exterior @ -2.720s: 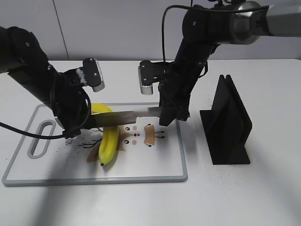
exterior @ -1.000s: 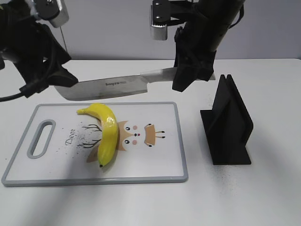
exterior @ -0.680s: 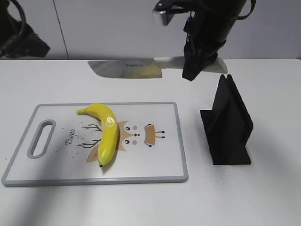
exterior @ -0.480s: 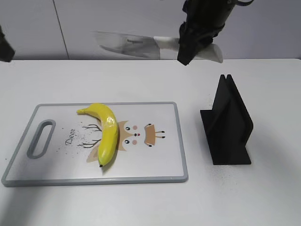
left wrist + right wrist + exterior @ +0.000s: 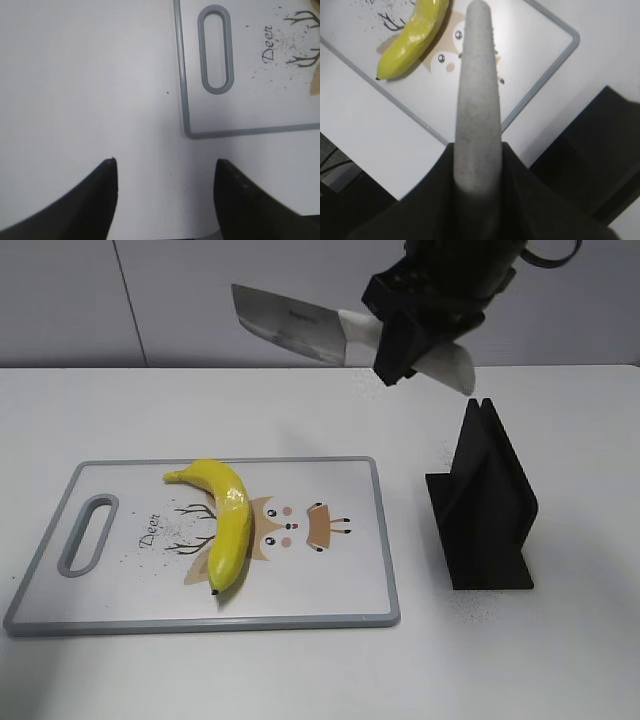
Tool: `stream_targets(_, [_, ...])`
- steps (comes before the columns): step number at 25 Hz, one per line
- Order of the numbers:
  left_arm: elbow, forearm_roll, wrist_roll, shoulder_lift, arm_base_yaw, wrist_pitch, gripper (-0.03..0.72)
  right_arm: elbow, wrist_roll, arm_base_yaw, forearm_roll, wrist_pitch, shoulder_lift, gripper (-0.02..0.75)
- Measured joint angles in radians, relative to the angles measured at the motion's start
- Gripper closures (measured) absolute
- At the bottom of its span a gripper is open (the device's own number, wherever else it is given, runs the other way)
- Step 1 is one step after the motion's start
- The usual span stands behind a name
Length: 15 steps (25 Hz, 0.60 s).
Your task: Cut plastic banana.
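The yellow plastic banana (image 5: 227,523) lies whole on the white cutting board (image 5: 330,580), left of its deer print; it also shows in the right wrist view (image 5: 414,37). My right gripper (image 5: 400,335) is shut on the pale handle of a knife (image 5: 295,325) and holds it high above the table behind the board, blade pointing left. In the right wrist view the knife handle (image 5: 477,90) runs up between the fingers. My left gripper (image 5: 164,172) is open and empty over bare table beside the board's handle end (image 5: 216,47); it is out of the exterior view.
A black knife stand (image 5: 485,505) stands on the table right of the board; it also shows in the right wrist view (image 5: 592,145). The board has a grey rim and a slot handle (image 5: 85,533) at its left end.
The right gripper has lifted the knife from across the banana to high above the table and swung it right, blade tilting. The left arm has drawn back out of the exterior view.
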Motion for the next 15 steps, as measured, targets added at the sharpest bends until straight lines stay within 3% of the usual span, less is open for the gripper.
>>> stream_targets(7, [0.177,-0.003,0.0,-0.284,0.0,0.005,0.106,0.263,0.229,0.0,-0.052,-0.165,-0.184,0.578])
stream_targets(15, [0.4,-0.003,0.0,-0.638,0.0,-0.046,0.106,0.453,0.515,0.0,-0.304,-0.236,-0.374,0.578])
